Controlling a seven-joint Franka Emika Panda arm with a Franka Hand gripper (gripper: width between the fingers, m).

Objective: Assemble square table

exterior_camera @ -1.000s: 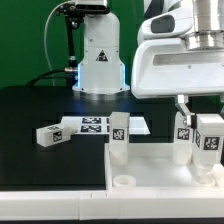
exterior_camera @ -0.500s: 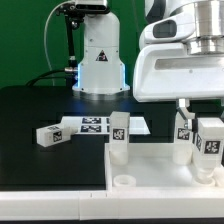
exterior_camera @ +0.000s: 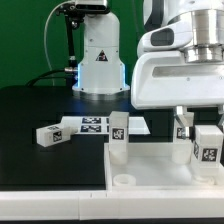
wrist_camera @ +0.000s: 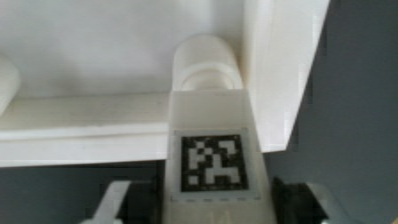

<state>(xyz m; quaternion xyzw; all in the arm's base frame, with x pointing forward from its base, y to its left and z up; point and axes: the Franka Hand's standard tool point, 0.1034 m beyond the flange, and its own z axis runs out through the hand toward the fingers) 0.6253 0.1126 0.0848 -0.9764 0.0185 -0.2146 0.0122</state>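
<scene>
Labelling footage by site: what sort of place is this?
Probably a robotics lab bench: a robot arm base behind a black table, a green backdrop, and a tagged leg in the gripper.

You have no word, brand or number to read here. The one sign is a triangular sticker (exterior_camera: 98,55) on the arm's white base (exterior_camera: 98,78) by the table's far edge, and its symbol is too small to make out. Black-and-white square tags, patterns rather than letters, mark the marker board (exterior_camera: 92,123), the standing leg (exterior_camera: 118,132) and the gripped leg (exterior_camera: 209,148).
</scene>
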